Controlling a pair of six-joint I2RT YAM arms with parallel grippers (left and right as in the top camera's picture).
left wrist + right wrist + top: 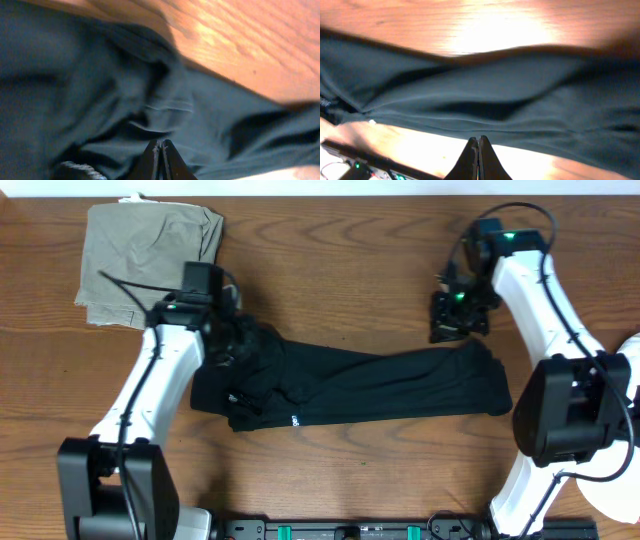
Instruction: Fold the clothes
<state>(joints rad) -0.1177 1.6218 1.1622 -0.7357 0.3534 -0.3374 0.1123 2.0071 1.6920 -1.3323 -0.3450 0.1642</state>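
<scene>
The clothes (pixel 400 385) show as one black garment, bunched into a long strip across the middle of the table, with a small white logo (pixel 296 420) near its front edge. My left gripper (pixel 240 345) hangs over the crumpled left end; in the left wrist view its jaws (pixel 162 143) are shut tip to tip, with nothing visible between them and the black fabric (pixel 75 90) just beyond. My right gripper (pixel 445 330) sits over bare wood behind the right end. It is shut (pixel 479 138) and empty, with the fabric (pixel 495 95) stretching across ahead of it.
An olive-khaki folded garment (pixel 150 250) lies at the back left corner. Something white (pixel 615 500) pokes in at the right edge. The arms' black base rail (pixel 350 530) runs along the front edge. Bare wood shows in front of and behind the strip.
</scene>
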